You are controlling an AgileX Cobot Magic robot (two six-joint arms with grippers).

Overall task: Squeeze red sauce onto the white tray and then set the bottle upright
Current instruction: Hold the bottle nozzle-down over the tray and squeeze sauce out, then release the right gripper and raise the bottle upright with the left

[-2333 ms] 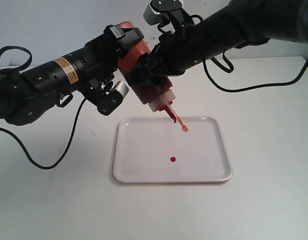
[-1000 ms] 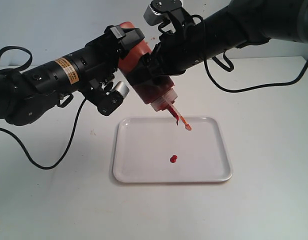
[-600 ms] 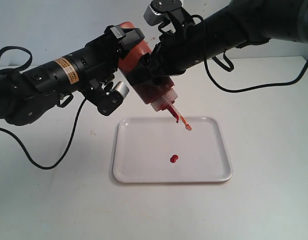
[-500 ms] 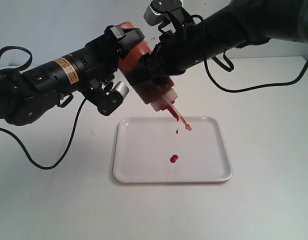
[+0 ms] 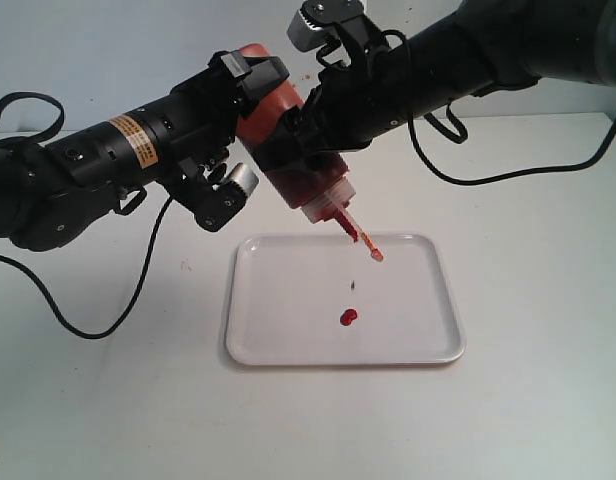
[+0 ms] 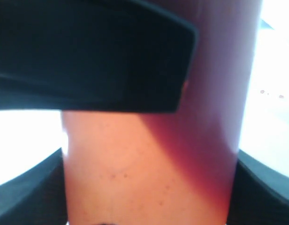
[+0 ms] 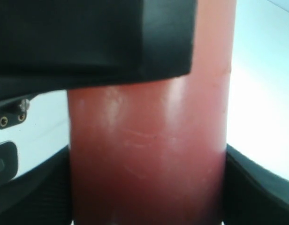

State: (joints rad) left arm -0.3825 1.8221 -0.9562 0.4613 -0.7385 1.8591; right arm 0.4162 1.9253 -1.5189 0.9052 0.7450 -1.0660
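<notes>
Over the white tray [image 5: 278,345], in the exterior view, I see the bottle [image 5: 310,188] held tilted, base up, its nozzle [image 5: 356,233] aimed down at the tray's far side. The left gripper [image 5: 253,120] clamps the upper end and the right gripper [image 5: 303,135] clamps the middle. A two-lobed blob of red sauce [image 5: 348,317] lies near the tray's centre, and a small drop [image 5: 353,285] hangs in the air between nozzle and blob. The tray rests flat on the white table [image 5: 528,400]. The left wrist view shows none of that, only the bottle's wall [image 6: 149,168] filling the picture, orange-red, with one dark finger [image 6: 88,56] pressed against it. The right wrist view is much the same: the glossy red wall [image 7: 149,159] under a black finger [image 7: 88,37]. Compared with about two seconds ago, the single round dot has grown a second lobe, and the drop sits lower than half a second back; the arms and bottle have not shifted.
</notes>
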